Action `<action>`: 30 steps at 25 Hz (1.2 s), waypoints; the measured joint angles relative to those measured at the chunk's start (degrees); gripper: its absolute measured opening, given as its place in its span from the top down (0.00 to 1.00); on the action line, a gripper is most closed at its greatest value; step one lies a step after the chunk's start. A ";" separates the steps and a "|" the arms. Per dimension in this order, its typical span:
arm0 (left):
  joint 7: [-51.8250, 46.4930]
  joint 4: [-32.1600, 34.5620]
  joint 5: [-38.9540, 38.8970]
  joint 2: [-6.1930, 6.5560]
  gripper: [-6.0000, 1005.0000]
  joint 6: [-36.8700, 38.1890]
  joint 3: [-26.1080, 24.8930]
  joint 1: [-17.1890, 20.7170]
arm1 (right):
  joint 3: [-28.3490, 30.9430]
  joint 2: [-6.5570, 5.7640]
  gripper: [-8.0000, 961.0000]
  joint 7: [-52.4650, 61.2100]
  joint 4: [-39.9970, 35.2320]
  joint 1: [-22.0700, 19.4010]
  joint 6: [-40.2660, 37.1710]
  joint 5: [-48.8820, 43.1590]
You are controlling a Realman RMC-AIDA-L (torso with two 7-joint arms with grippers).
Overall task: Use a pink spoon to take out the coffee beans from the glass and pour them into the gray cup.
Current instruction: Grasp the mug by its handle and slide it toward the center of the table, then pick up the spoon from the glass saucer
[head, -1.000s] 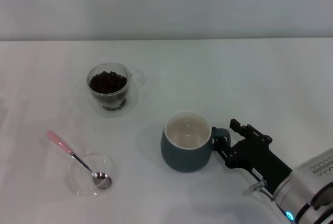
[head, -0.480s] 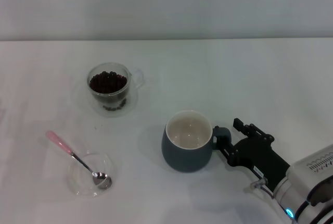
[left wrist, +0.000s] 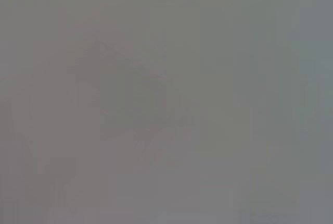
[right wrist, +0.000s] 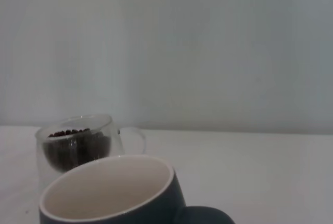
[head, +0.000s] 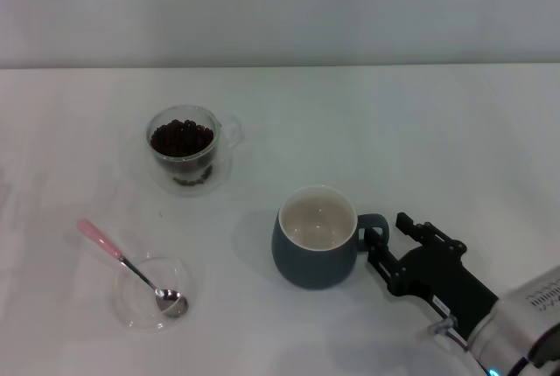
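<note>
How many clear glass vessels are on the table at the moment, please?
2: the glass holding coffee beans at the far left, and a shallow dish at the near left, under the pink spoon.

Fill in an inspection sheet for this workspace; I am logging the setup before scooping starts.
Surface: white table, no spills seen.
Job's things: spoon rests with its bowl in a shallow glass dish; coffee beans fill the glass; gray cup upright, no beans inside.
Clutter: nothing seen.
Grippers: right gripper beside the cup's handle, open; left gripper not in view.
Cables: a short wire on the right arm.
Surroundings: plain pale wall.
</note>
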 joint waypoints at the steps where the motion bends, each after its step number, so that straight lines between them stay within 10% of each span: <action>1: 0.00 -0.06 -0.01 -0.07 0.12 0.00 -0.04 -0.05 | -0.11 -0.02 0.40 0.02 0.00 -0.35 -0.56 -0.01; 14: 0.00 -0.09 -0.24 -0.03 0.12 0.34 -0.17 -0.11 | -7.15 -2.01 0.39 6.97 -2.87 -3.54 -11.21 -0.02; 19: 0.00 -0.09 -0.27 -0.03 0.12 0.39 -0.17 0.31 | -7.67 -0.27 0.38 13.01 -13.61 -4.57 -21.48 0.35; 30: -0.99 -0.83 0.09 -0.03 0.12 -0.45 0.16 3.03 | 6.07 0.26 0.27 13.18 -23.60 -0.75 -25.84 1.27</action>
